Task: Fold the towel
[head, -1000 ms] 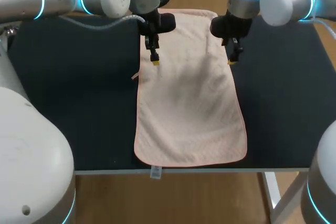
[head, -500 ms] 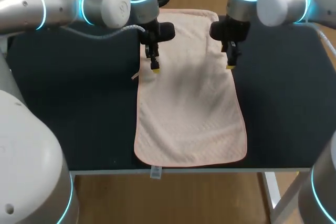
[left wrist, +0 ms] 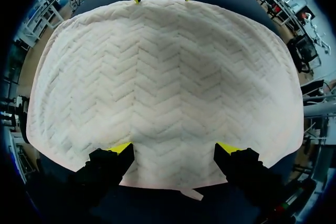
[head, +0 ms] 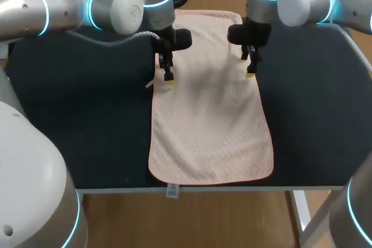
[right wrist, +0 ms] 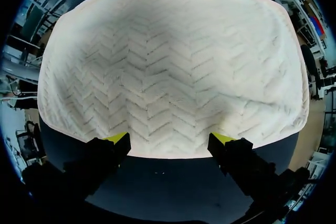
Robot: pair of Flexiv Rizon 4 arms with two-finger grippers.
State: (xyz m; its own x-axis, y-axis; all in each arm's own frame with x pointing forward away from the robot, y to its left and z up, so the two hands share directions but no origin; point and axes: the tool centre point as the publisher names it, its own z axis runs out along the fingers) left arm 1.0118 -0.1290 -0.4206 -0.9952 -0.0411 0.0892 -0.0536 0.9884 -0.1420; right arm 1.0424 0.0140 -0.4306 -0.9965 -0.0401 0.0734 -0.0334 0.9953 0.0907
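A pale pink towel [head: 209,108] lies spread flat on the dark table [head: 87,120]. It sits midway between the table's left and right edges, its long sides running from near the far edge to the near edge. A small white label [head: 172,190] hangs from its near left corner, over the table's near edge. A little tab [head: 149,84] sticks out from its left long side.

The left gripper [head: 169,78] points down at that left long side, in the towel's far half, just beside the tab. Its fingers stand well apart with nothing clamped, the yellow tips at the cloth's border. Straight across the cloth, the right gripper [head: 250,74] points down at the right long side. It too is spread wide, gripping nothing. I cannot tell whether either pair of tips touches the cloth.

From above, the left arm's wrist covers the towel's far left corner, and the right arm's wrist overhangs the far right side.
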